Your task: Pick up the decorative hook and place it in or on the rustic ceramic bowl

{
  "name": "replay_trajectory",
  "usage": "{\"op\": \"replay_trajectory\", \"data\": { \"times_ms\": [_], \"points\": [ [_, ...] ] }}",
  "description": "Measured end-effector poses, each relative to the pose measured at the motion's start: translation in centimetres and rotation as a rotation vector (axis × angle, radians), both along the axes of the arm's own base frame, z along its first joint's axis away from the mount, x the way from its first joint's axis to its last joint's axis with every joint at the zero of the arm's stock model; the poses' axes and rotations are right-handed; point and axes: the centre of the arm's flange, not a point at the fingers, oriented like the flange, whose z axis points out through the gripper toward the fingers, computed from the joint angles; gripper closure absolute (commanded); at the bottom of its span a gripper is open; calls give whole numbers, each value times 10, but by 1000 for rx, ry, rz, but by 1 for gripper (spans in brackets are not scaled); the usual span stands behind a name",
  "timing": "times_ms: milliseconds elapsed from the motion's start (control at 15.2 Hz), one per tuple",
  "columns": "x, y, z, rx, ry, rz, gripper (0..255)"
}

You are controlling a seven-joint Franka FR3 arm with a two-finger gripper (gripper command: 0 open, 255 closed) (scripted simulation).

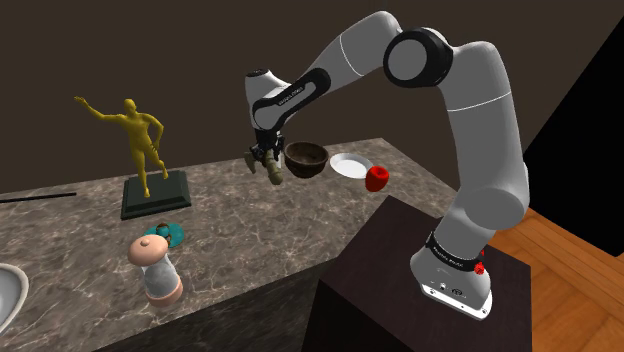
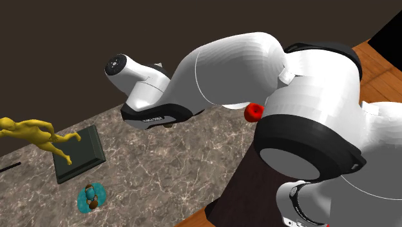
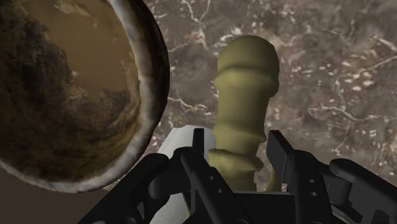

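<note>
An olive-green turned hook (image 1: pixel 273 173) hangs in the air above the marble counter, clasped between the fingers of my black gripper (image 1: pixel 263 158). In the wrist view the hook (image 3: pixel 245 89) sticks out past the gripper (image 3: pixel 237 143), with both fingers pressed on its lower end. The brown rustic bowl (image 1: pixel 306 159) stands on the counter just beside the hook, on the shoulder view's right. Its mottled inside and pale rim (image 3: pixel 156 70) lie close alongside the hook, which is outside the rim and over bare counter.
A white plate (image 1: pixel 349 165) and a red round object (image 1: pixel 378 178) sit past the bowl near the counter's end. A golden figure (image 1: pixel 140 138) on a dark base, a teal item (image 1: pixel 171 234) and a pinkish shaker (image 1: pixel 158 266) stand toward the shoulder view's left. A sink edge (image 1: pixel 8 292) shows there.
</note>
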Motion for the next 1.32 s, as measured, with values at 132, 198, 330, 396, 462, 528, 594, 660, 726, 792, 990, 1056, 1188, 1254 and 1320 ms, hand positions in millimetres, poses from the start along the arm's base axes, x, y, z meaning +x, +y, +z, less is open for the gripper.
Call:
{"op": "replay_trajectory", "data": {
  "times_ms": [132, 198, 330, 396, 462, 528, 594, 660, 726, 792, 990, 1056, 1188, 1254, 1320],
  "points": [
    [0, 0, 0, 0, 0, 0, 255],
    [0, 0, 0, 0, 0, 0, 255],
    [0, 0, 2, 0, 0, 0, 255],
    [0, 1, 6, 0, 0, 0, 255],
    [1, 0, 11, 0, 0, 0, 255],
    [-1, -1, 16, 0, 0, 0, 255],
    [0, -1, 21, 0, 0, 0, 255],
    [-1, 0, 26, 0, 0, 0, 255],
    [0, 1, 32, 0, 0, 0, 255],
    [-1, 1, 37, 0, 0, 0, 255],
    [0, 0, 52, 0, 0, 0, 255],
    [-1, 0, 57, 0, 0, 0, 255],
    [0, 0, 67, 0, 0, 0, 255],
    [-1, 1, 74, 0, 0, 0, 255],
    [0, 0, 79, 0, 0, 0, 255]
  ]
}}
